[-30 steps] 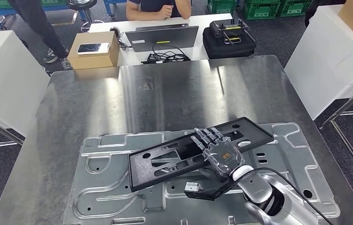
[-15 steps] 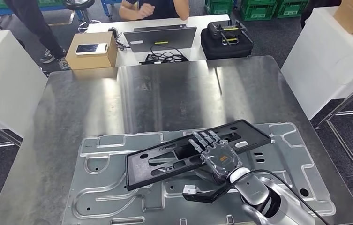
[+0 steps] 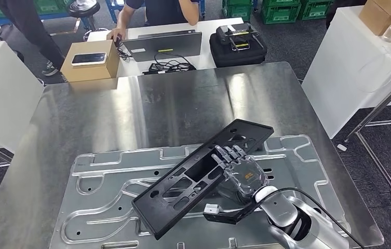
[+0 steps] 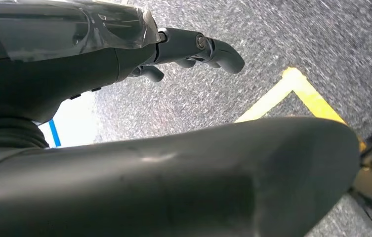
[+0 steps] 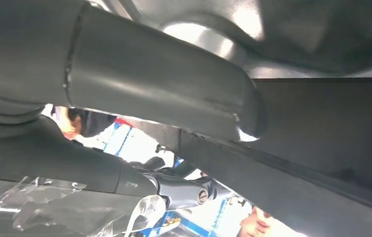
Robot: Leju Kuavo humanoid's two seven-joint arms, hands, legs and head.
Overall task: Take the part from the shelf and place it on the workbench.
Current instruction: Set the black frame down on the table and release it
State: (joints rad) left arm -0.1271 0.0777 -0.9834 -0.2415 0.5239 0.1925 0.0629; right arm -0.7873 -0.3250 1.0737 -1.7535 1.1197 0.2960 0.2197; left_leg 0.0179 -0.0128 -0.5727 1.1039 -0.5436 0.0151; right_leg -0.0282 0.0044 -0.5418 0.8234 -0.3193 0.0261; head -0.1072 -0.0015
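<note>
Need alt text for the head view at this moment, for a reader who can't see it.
The robot's open right hand reaches over a long black plastic part, which sits tilted above a stamped metal panel that lies on a steel workbench. Beyond the bench are a cardboard box with a phone on it, a laptop, a black case and a seated person.

Workshop: steel workbench [image 3: 183,104], green crates [image 3: 281,9].

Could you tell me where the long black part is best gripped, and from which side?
Grip the long black part at mid-length on its long edge, from the robot's side: it is flat, slotted and tilted, so mid-length balances it.
</note>
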